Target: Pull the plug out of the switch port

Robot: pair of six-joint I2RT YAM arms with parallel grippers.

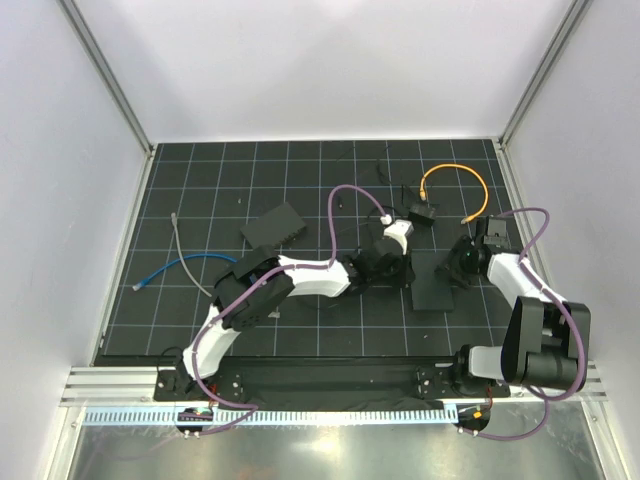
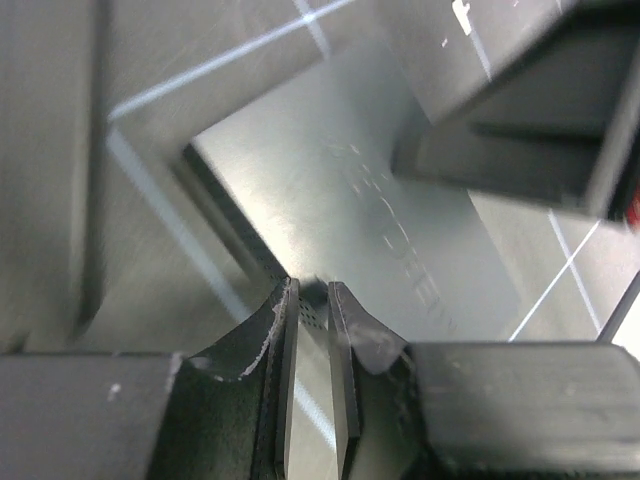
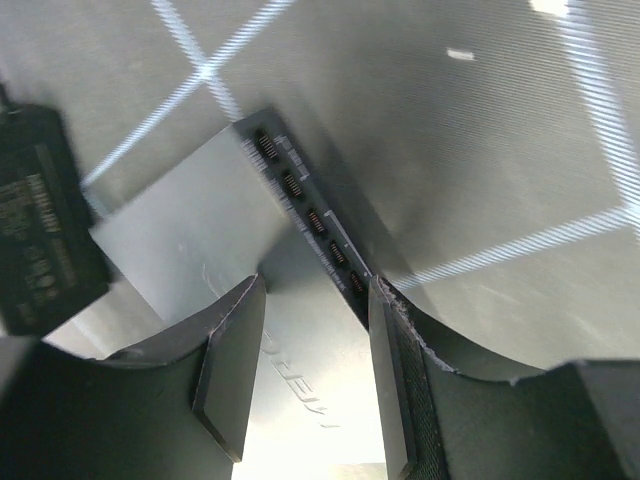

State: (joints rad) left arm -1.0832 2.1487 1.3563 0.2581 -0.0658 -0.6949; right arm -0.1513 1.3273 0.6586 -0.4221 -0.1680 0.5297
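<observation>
Left gripper (image 2: 312,298): narrow, pinched on a small dark bit, likely the plug (image 2: 314,290), at the switch (image 2: 360,200) edge.
Right gripper (image 3: 315,285): wide, straddling the switch; ports (image 3: 310,220) at its 12 o'clock.
Risk: a slanted pull could slip the fingers off the plug, and an unbraced switch could drag along.
Orange cable (image 1: 455,178): mat's 1 o'clock, apart.

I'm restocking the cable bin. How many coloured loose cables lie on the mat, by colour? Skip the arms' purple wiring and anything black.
orange cable: 1
blue cable: 1
grey cable: 1
Total: 3
</observation>
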